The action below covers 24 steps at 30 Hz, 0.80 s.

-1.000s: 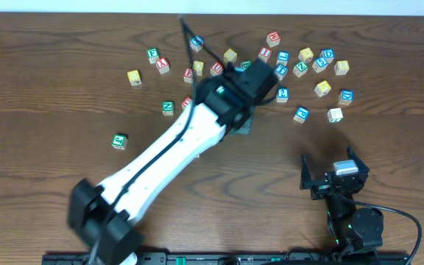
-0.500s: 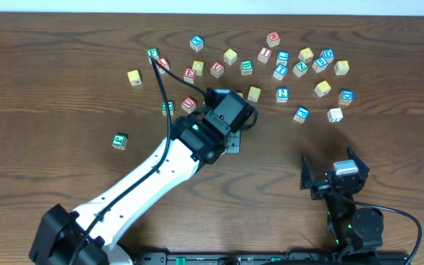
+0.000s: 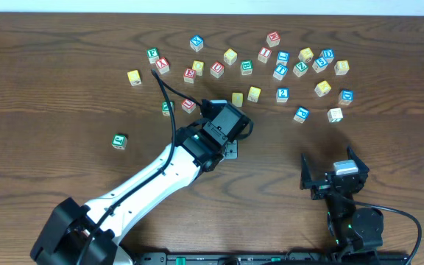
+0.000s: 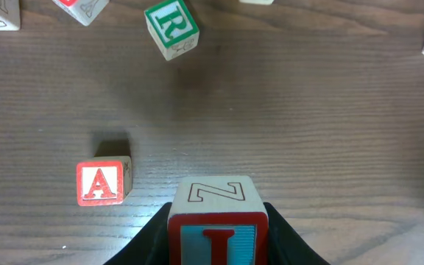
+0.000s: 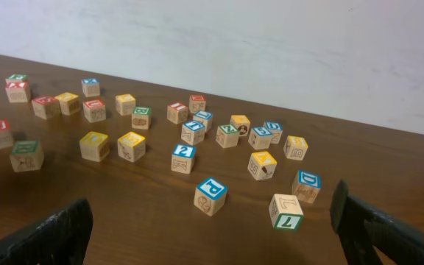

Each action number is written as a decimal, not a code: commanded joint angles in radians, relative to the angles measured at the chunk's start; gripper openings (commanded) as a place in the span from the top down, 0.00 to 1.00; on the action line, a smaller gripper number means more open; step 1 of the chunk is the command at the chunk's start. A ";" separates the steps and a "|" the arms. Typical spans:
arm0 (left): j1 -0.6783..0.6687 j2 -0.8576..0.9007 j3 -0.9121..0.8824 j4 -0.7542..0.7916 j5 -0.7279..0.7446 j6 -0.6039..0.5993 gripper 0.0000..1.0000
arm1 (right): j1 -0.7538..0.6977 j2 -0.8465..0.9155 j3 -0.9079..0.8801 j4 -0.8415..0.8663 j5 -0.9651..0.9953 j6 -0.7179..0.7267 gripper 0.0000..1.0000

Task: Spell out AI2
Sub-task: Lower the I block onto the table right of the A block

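drawing back from the far scatter (image 3: 282,57) since a second ago and carrying the red-i cube (image 4: 213,213), pinching it firmly in the left gripper (image 4: 213,230), now hanging just right of the red-a cube (image 4: 103,182) with a gap between. risking a bump against the red-a cube if drifting left while lowering, or setting down twisted and too wide apart. leaving the blue-2 cube (image 5: 183,157) waiting in the scatter and holding the right gripper (image 3: 333,171) spread wide, empty, well apart from the cubes.
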 commanded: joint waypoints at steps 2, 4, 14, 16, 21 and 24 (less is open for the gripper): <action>0.004 0.065 -0.014 0.016 -0.014 -0.012 0.92 | -0.008 -0.005 -0.002 -0.004 0.004 0.011 0.01; 0.004 0.094 -0.013 0.026 -0.013 -0.013 0.92 | -0.008 -0.005 -0.002 -0.004 0.004 0.011 0.01; 0.004 0.101 -0.014 0.018 -0.033 -0.012 0.92 | -0.008 -0.005 -0.002 -0.004 0.004 0.011 0.01; 0.004 0.114 -0.014 0.016 -0.037 -0.012 0.92 | -0.008 -0.005 -0.002 -0.004 0.005 0.011 0.01; 0.015 0.138 -0.014 0.019 -0.036 -0.013 0.92 | -0.008 -0.005 -0.002 -0.004 0.005 0.011 0.01; 0.024 0.145 -0.014 0.019 -0.036 -0.012 0.92 | -0.008 -0.005 -0.002 -0.004 0.005 0.011 0.01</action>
